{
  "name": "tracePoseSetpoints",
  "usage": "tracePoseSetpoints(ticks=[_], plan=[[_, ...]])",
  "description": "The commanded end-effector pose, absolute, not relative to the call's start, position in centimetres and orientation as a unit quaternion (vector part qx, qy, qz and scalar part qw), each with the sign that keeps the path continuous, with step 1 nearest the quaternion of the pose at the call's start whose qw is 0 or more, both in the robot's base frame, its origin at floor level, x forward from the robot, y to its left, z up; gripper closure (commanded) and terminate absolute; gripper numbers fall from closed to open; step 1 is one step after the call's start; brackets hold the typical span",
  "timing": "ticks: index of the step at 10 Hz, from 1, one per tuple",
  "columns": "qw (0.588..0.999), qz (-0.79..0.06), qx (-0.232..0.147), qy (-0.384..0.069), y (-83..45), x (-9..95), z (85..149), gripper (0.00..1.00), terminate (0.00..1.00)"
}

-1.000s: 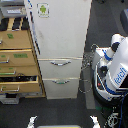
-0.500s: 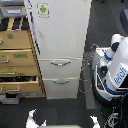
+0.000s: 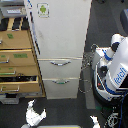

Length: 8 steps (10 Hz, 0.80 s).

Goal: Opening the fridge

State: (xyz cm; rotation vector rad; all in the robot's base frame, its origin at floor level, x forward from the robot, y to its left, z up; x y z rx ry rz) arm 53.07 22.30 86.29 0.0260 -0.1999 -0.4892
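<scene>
One tall white fridge [image 3: 60, 45] stands in the middle of the exterior view, its large upper door shut and carrying one small green-and-white sticker [image 3: 43, 9] near the top. Below the door are two white drawers, each with one silver handle: the upper handle [image 3: 60, 63] and the lower handle [image 3: 61, 81]; both drawers are closed flush. Touching the fridge on the exterior view's left is one tan wooden drawer cabinet [image 3: 19, 62] with green labels; its lower drawers are pulled out toward the camera. On the exterior view's right, just beside the fridge, stands one white-and-blue robot body [image 3: 115, 70] with light cables hanging between it and the fridge. A strip of dark floor [image 3: 67, 109] lies open before the fridge. At the bottom edge one white gripper [image 3: 35, 115] shows, low and well apart from the door; its jaws look spread, touching nothing. A second white piece [image 3: 94, 121] peeks in at lower right.
</scene>
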Motion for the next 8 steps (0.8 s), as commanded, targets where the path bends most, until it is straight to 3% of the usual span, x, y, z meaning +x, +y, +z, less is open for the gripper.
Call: tracePoseSetpoints(ticks=[1, 8], plan=[[0.994, -0.05, 0.018, -0.094, 28.4, 67.6, 94.0, 0.0, 0.0], [0.991, -0.028, 0.049, -0.124, 29.2, 75.2, 101.4, 0.0, 0.0]])
